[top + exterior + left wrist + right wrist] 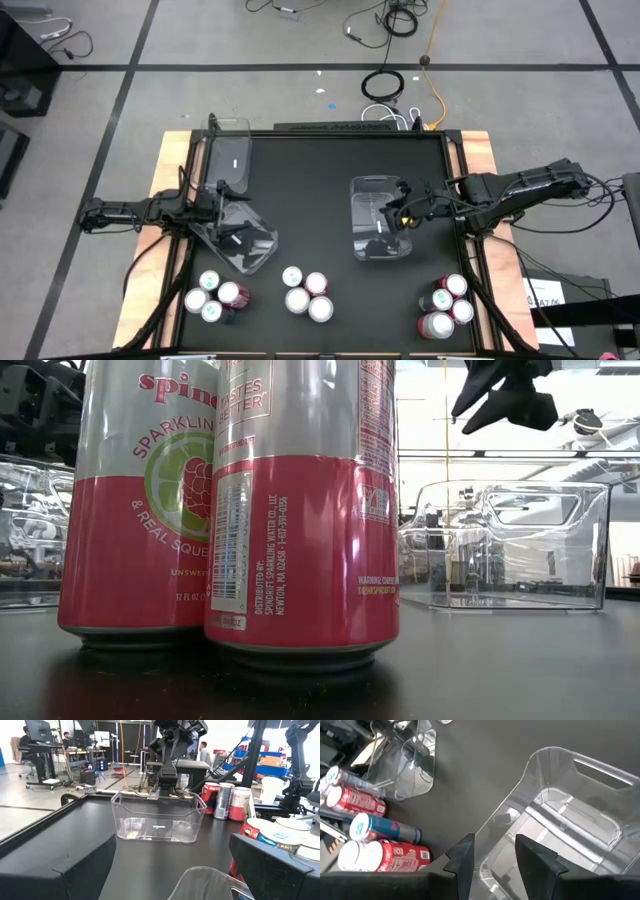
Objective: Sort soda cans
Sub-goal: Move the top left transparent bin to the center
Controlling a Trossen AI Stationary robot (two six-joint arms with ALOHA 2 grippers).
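Right gripper [403,212] sits at the right rim of the middle clear bin [378,230], fingers [464,854] partly closed with nothing between them, not clamped on that rim; the low view shows it hanging above the bin. Left gripper [222,212] is spread wide, nothing between its fingers [75,870], positioned at the tilted clear bin [243,238] on the left side of the table; that bin lies skewed, its curved rim just under the wrist camera. A third clear bin [226,155] stands behind it near the table's back-left corner. Soda cans are all upright along the front edge in three clusters: left cluster [215,296] with teal and red cans, centre cluster [306,292], right cluster [446,304] near the front-right corner. No can is in any bin. Low view is mostly filled by two pink-and-silver cans [300,510] touching each other, close to the camera.
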